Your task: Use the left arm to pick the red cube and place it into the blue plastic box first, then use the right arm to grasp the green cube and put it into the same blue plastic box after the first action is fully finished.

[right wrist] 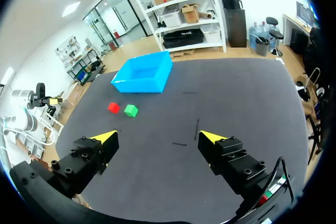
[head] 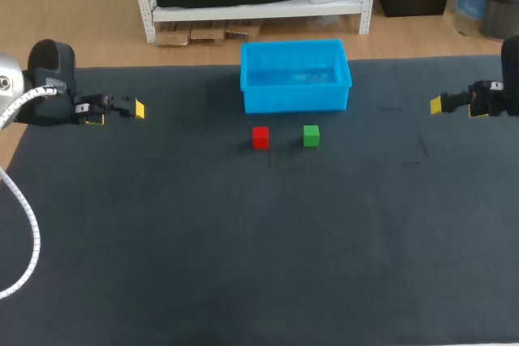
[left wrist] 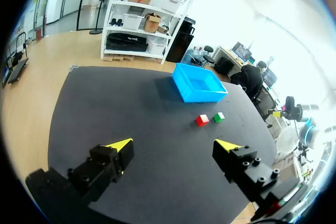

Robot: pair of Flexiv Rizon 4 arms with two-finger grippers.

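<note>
The red cube [head: 260, 137] and the green cube [head: 311, 136] sit side by side on the dark mat, red on the left, just in front of the blue plastic box [head: 295, 99]. The box looks empty. My left gripper [head: 134, 108] hovers at the far left of the table, open and holding nothing. At the far right my right gripper [head: 438, 104] is open too. In the left wrist view the gripper [left wrist: 176, 144] has the red cube [left wrist: 201, 120], green cube [left wrist: 219, 116] and box [left wrist: 202, 96] far ahead. The right wrist gripper [right wrist: 158, 136] has the red cube [right wrist: 113, 107], green cube [right wrist: 130, 110] and box [right wrist: 139, 85] ahead.
The dark mat [head: 243, 241] covers the whole table, with wide bare stretches between each gripper and the cubes. A few faint line marks [head: 422, 147] lie on the mat right of the cubes. The table's far edge runs just behind the box.
</note>
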